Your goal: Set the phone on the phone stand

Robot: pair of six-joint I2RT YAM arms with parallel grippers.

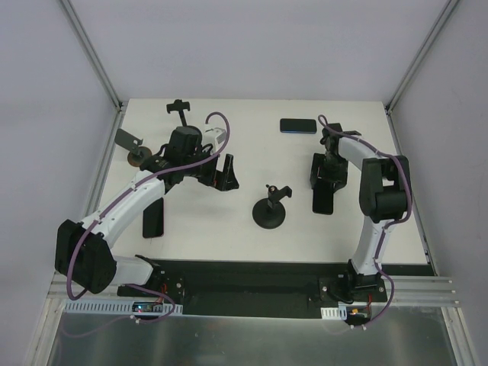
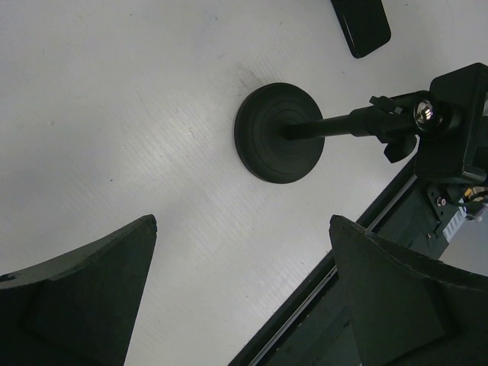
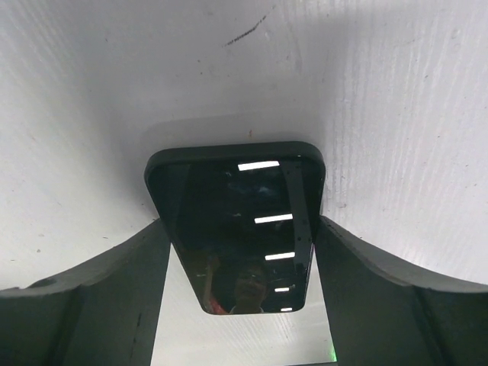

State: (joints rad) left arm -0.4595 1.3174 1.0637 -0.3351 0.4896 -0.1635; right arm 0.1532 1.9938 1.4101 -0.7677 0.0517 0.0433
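The right gripper (image 1: 326, 179) is down over a dark phone (image 1: 322, 202) that lies flat, screen up, on the white table (image 1: 213, 236), right of the middle. In the right wrist view the phone (image 3: 236, 198) sits between the two fingers (image 3: 84, 305), one along each long edge and very close to it. I cannot tell whether they are pressing on it or only flanking it. The phone stand (image 1: 270, 211), with a round black base and a short post topped by a clamp, stands upright just left of that phone and apart from it. The left gripper (image 1: 226, 174) hangs above the table farther left and back. Its fingers (image 2: 84, 297) are spread wide with only bare table between them, and the stand (image 2: 278, 142) lies ahead of them in the left wrist view. A second phone (image 1: 297, 126) lies near the back edge and a third (image 1: 153, 219) lies by the left arm. Another small stand (image 1: 179, 109) is at the back left.
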